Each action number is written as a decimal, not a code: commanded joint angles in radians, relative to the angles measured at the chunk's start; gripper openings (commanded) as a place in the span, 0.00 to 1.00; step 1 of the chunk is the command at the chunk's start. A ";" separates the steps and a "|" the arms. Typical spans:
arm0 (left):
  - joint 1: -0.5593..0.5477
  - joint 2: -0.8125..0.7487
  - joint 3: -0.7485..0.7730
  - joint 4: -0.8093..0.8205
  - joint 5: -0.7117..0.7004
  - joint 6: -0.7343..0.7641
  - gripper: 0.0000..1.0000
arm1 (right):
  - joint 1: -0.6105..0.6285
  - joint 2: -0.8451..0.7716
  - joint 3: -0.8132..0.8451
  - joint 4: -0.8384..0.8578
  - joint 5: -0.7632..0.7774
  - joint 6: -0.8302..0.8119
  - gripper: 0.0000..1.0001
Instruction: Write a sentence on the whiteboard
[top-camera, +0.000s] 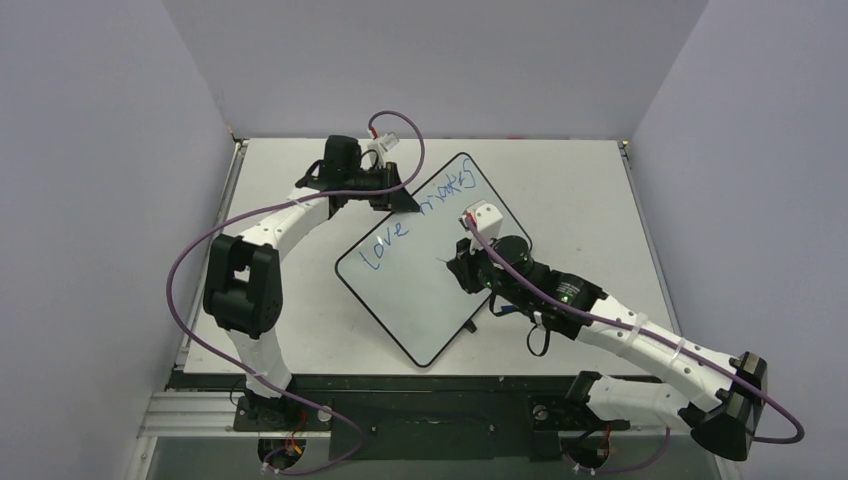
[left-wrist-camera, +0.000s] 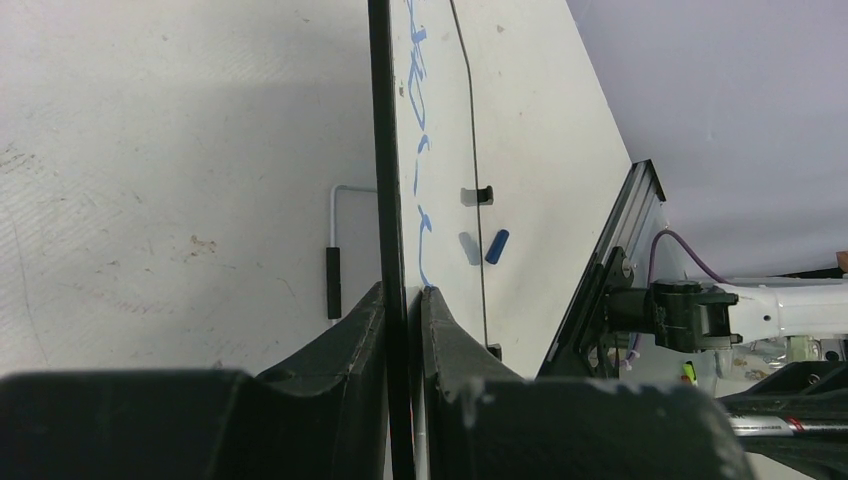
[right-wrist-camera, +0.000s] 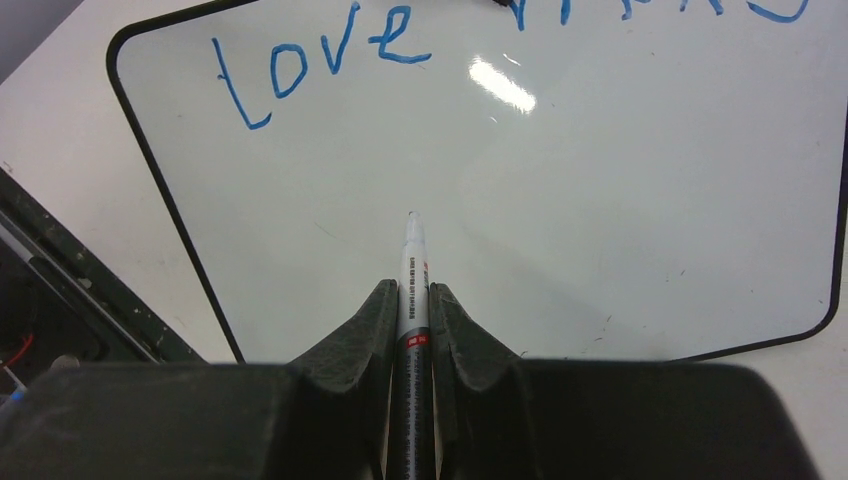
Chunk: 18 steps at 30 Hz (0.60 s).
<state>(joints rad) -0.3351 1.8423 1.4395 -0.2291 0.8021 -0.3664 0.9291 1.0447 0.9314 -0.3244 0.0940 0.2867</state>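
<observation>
- The left arm (top-camera: 262, 232) reaches forward from its base, bends at the elbow, and turns its forearm right toward the board's far-left long edge.
- The left gripper (top-camera: 403, 203) sits at that edge. In the left wrist view its two fingers (left-wrist-camera: 352, 335) are pinched onto the thin black rim, one on each side, so the jaws are closed on the whiteboard (top-camera: 430, 290).
- The right arm (top-camera: 640, 340) stretches from the near right corner low across the table (top-camera: 580, 190), with its wrist over the board's right half.
- The right gripper (right-wrist-camera: 412, 292) is clamped on a marker (right-wrist-camera: 412, 255), with the barrel held between both fingers.
- The marker runs straight out along the gripper's line. Its tip points away from the wrist over the blank area below the writing. I cannot tell whether the tip touches the surface.
- The whiteboard is held tilted above the table between the two arms, turned diagonally. Its long axis runs from near-left to far-right.
- The sentence (top-camera: 388, 242) is in blue and follows that long axis. "love" is at the near-left end and a second word, roughly "makes", is toward the far corner.
- In the right wrist view, "love" (right-wrist-camera: 310, 55) reads upright across the top. The second word is cut off by the upper edge.
</observation>
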 joint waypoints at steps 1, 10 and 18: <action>-0.022 -0.052 -0.010 0.005 0.002 0.076 0.00 | 0.011 0.024 0.044 0.043 0.094 0.006 0.00; -0.024 -0.052 -0.013 0.008 0.000 0.078 0.00 | 0.020 0.025 0.032 0.051 0.068 0.005 0.00; -0.026 -0.049 -0.012 0.012 -0.001 0.077 0.00 | 0.036 0.063 0.040 0.075 0.051 -0.016 0.00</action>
<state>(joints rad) -0.3386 1.8328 1.4345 -0.2291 0.7967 -0.3618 0.9569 1.0832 0.9379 -0.3054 0.1528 0.2905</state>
